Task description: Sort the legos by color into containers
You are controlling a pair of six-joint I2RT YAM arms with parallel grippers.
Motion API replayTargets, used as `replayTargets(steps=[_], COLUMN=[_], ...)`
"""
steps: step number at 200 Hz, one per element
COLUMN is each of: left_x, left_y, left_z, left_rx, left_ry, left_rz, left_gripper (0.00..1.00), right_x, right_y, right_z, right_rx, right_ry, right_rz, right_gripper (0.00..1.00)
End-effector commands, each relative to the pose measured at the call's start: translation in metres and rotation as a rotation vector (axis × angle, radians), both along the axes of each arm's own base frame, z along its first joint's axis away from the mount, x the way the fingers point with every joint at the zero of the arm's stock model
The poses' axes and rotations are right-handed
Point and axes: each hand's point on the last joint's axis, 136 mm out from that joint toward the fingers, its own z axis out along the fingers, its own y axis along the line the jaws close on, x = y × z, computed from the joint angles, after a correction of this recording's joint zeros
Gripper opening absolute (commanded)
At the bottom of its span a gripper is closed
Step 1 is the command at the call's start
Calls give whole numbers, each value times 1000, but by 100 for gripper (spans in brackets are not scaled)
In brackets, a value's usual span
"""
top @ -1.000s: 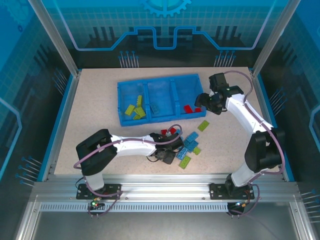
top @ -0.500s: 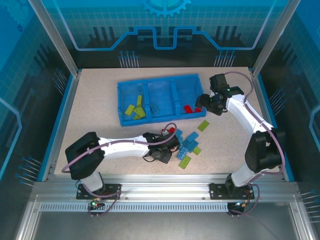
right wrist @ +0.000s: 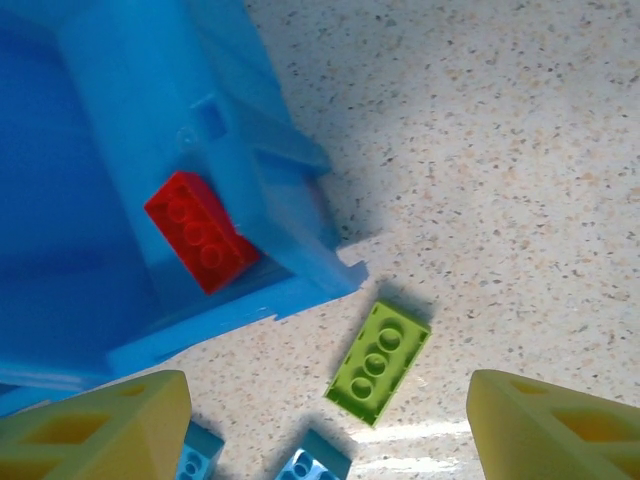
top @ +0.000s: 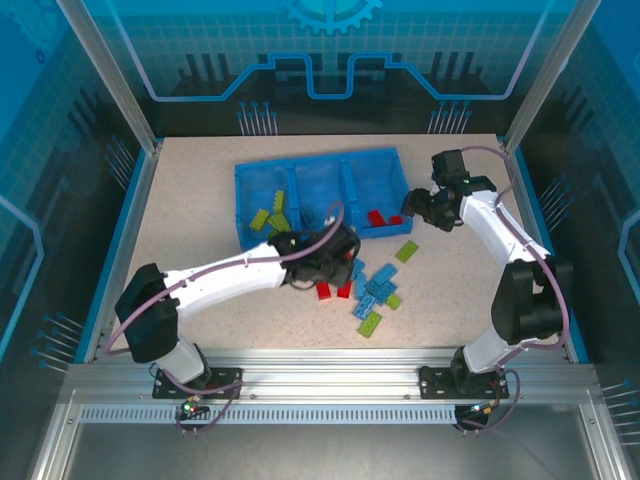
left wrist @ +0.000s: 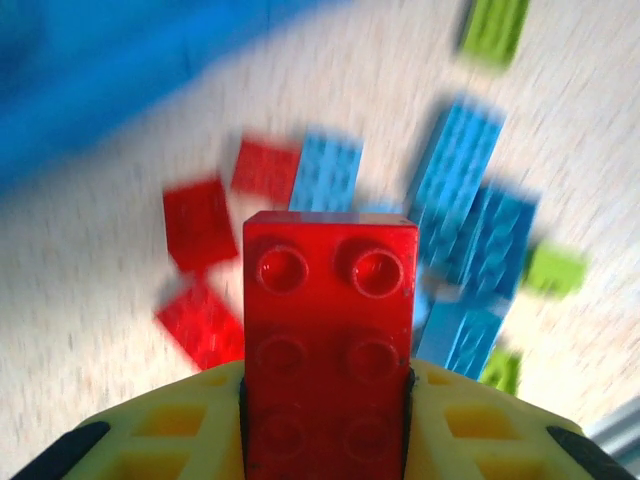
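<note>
My left tool [top: 338, 256] was clamped shut on a red studded brick [left wrist: 330, 300]. The yellow fingers [left wrist: 170, 425] pinched only its lower end, and most of its length stuck out ahead. Seen from overhead, that tool sat just in front of the near wall of the blue tray [top: 315, 160], about at the middle compartment. Two spare red bricks [top: 335, 291] lay on the worktop [top: 200, 200] just below it, beside the loose blue bricks [top: 378, 284].

I took the step in hand to be the carry into the right-hand compartment [top: 372, 190], where the sorted red bricks [top: 378, 217] lay; the yellow-green bricks [top: 270, 222] were in the left one. To do it well I wanted height first, so the overhanging brick would clear the wall. After that I meant to slide right along the tray and drop low inside before releasing, so nothing bounced over a divider. With the grip on one end only, wrist turns needed to be slow or the brick could pivot.

The right tool [top: 412, 207] hung at the tray's right end, jaws wide apart and empty. Below it a yellow-green brick [right wrist: 378, 362] lay just outside the tray's corner. Both arms near the same compartment looked like the real hazard, so I would keep the right one up at the tray's right end while bringing the left across.
</note>
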Motion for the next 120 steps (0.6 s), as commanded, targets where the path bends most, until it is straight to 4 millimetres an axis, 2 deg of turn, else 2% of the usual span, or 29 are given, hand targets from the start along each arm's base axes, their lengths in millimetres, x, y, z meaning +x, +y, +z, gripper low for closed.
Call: replayTargets(steps=[1,21,39,58,92,120], left_x=[31,51,66,78,95,113], left_y=[-29,-53,-66,-70,-68,-70], left_z=[29,44,44,40,29,21], left_rx=[-38,-52,-77,-89,-113,-139], left_ry=[-62,-88,-74,-55,-20,-2], left_rz=[-88,-123,-122,-103,-52,-40], left_gripper=[31,31,31,31,31,31], right_x=[11,21,33,45,57,48], right_y=[7,7,10,9,17,28], right_z=[-3,-15,-25,-35,-42,-46], right_rx=[26,-3,0,-14,-13,-44], right_ry=[-47,-40,-30,-15,-34,-40], right_rz=[87,129,157,156,183,238], right_gripper=[74,74,73,69,47,26])
